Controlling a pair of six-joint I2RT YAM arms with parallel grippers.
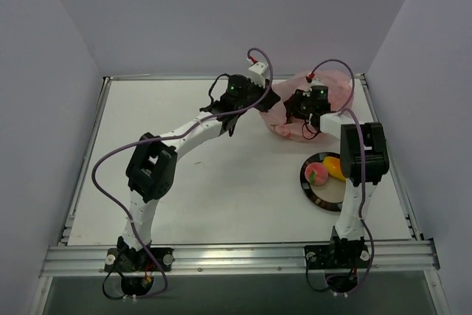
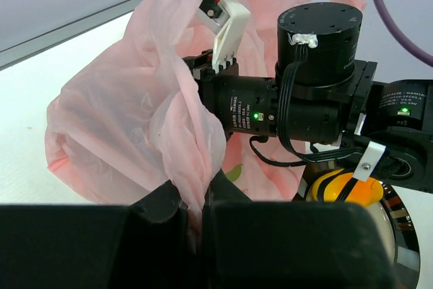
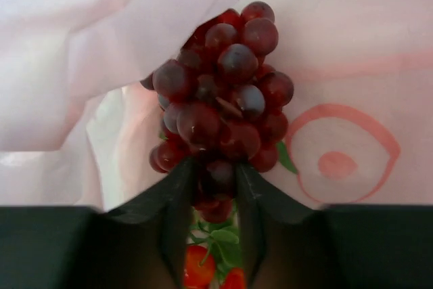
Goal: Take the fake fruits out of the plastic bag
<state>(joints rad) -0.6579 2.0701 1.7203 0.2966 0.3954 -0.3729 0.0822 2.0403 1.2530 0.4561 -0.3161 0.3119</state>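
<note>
The pink plastic bag (image 1: 328, 90) lies at the back right of the table. My left gripper (image 1: 271, 99) is shut on a fold of the bag (image 2: 193, 167) at its left side. My right gripper (image 1: 299, 112) reaches inside the bag and is shut on the dark purple grape bunch (image 3: 220, 109). The red cherry tomatoes with green leaves (image 3: 203, 265) lie below the grapes between the fingers. The pink peach (image 1: 317, 174) and the yellow-orange fruit (image 1: 333, 167) lie on the black-rimmed plate (image 1: 318, 195). The yellow fruit also shows in the left wrist view (image 2: 345, 191).
The plate sits in front of the bag beside my right arm's elbow (image 1: 363, 154). A metal rail (image 1: 236, 256) runs along the near edge. Grey walls close in the table at the back and both sides.
</note>
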